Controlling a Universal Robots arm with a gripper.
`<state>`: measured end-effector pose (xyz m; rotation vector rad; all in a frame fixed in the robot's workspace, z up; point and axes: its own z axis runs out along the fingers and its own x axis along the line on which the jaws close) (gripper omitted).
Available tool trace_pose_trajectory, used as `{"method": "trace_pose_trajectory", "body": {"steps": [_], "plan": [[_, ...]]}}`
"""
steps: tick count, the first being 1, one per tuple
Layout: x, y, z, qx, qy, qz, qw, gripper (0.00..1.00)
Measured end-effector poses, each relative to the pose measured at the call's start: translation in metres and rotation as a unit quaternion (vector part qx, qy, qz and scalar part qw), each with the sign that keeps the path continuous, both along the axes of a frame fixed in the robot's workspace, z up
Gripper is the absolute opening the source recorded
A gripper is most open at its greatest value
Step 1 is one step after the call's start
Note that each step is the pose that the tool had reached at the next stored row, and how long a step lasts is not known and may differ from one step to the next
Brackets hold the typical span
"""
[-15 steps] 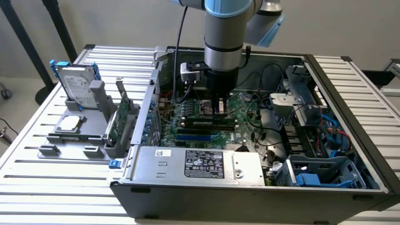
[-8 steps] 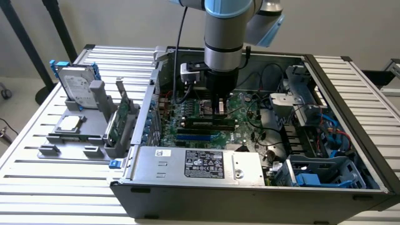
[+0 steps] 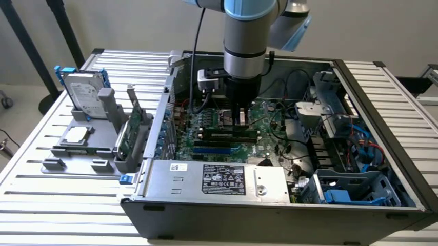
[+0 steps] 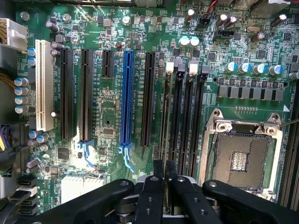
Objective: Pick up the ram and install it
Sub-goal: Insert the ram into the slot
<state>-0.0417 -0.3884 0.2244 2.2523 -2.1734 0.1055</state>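
You have the open computer case (image 3: 274, 205) lying on a ribbed aluminium table (image 3: 61, 205), pale wall behind and dark stand legs (image 3: 31, 46) in the upper left of the exterior frame; on the table at the left of that frame a grey fixture (image 3: 82, 154) holds a silver hard drive with blue rails (image 3: 85, 92) and a tall green expansion card (image 3: 130, 130) standing on edge; a labelled power supply (image 3: 219, 179) lies across the near side of the case.

Your arm (image 3: 250, 31) comes down from the top centre of the exterior frame into the case, with the gripper (image 3: 239, 120) low over the motherboard (image 3: 267, 115), just above the dark memory slots (image 3: 226, 136); the exterior camera gives you the room, the table and the fixture, but not the fingertips clearly.

The wrist camera gives you the board close up: a white slot (image 4: 43, 84), black slots (image 4: 85, 93), a blue slot (image 4: 126, 93), the four narrow memory slots (image 4: 184, 107) and the bare processor socket (image 4: 243, 158); at the bottom centre of that frame the gripper (image 4: 164, 170) has its black fingers (image 4: 158, 169) pressed together on a thin edge, the ram (image 4: 164, 198), held on edge in line with the memory slots and over their near end; whether it touches a slot you cannot tell.
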Motion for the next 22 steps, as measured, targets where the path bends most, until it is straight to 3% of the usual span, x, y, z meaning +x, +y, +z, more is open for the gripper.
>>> {"method": "trace_pose_trajectory", "body": {"steps": [4, 5, 17, 19, 22], "plan": [[0.000, 0.0000, -0.0001, 0.0000, -0.0001, 0.000, 1.0000, 0.15], [0.000, 0.0000, 0.0005, 0.0001, -0.0001, 0.000, 1.0000, 0.22], [-0.006, 0.0000, 0.0162, 0.0000, 0.0000, 0.000, 1.0000, 0.22], [-0.009, 0.0000, 0.0173, 0.0000, 0.0001, 0.000, 1.0000, 0.13], [-0.014, -0.0002, 0.0177, 0.0001, 0.0005, 0.000, 1.0000, 0.11]]}}
